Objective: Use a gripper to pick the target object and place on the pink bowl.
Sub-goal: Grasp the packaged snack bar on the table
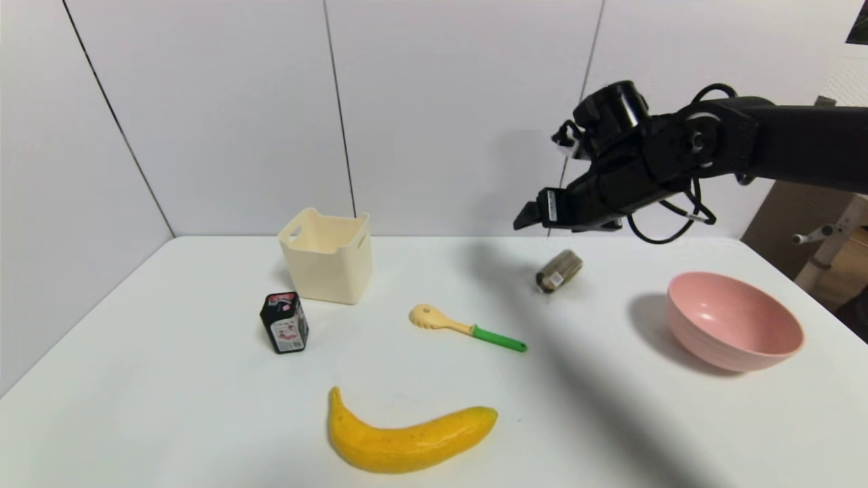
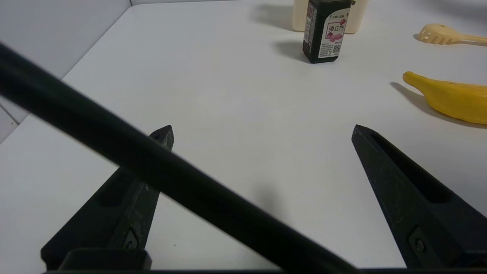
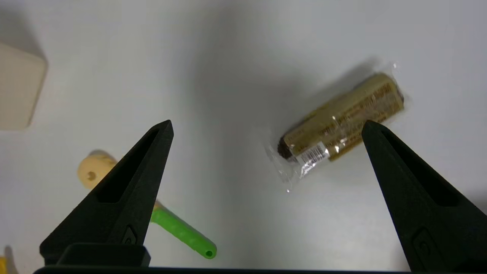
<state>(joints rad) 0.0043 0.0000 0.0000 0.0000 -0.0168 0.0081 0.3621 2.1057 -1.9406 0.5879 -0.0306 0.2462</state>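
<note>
The right gripper hangs in the air above the white surface, jaws spread wide and holding nothing, angled down toward the snack packet. The packet lies on its side below and a little ahead of the fingertips, well apart from the pink bowl off to the robot's right. In the right wrist view the packet sits off-centre, close to one finger, its long axis slanted across the line between the two fingers rather than square to it; how much height remains is hard to judge. The approach likely needs a sideways shift and a wrist turn. The left gripper, also spread open and empty, is held in the air at the near left, much farther from the packet.
</note>
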